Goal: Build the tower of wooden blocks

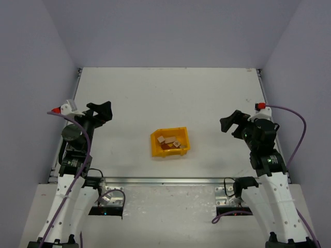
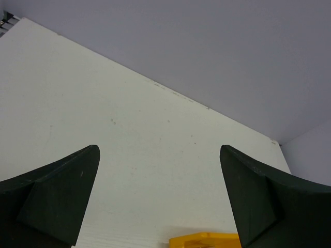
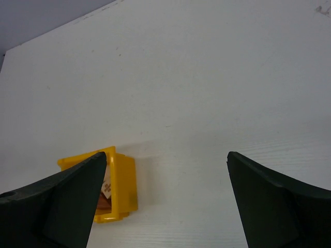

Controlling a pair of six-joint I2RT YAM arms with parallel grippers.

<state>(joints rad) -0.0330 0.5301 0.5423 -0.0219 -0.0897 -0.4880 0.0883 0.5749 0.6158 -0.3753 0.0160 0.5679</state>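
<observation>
A few tiny wooden blocks, pale tan and reddish-brown, lie loose inside a yellow bin at the table's middle. No tower stands. The right wrist view shows the bin with a pale block inside, partly hidden by a finger. The left wrist view shows only the bin's rim. My left gripper is open and empty, left of the bin. My right gripper is open and empty, right of the bin. Both hover above the table.
The white table is walled by grey panels at the back and sides. A metal rail runs along its near edge by the arm bases.
</observation>
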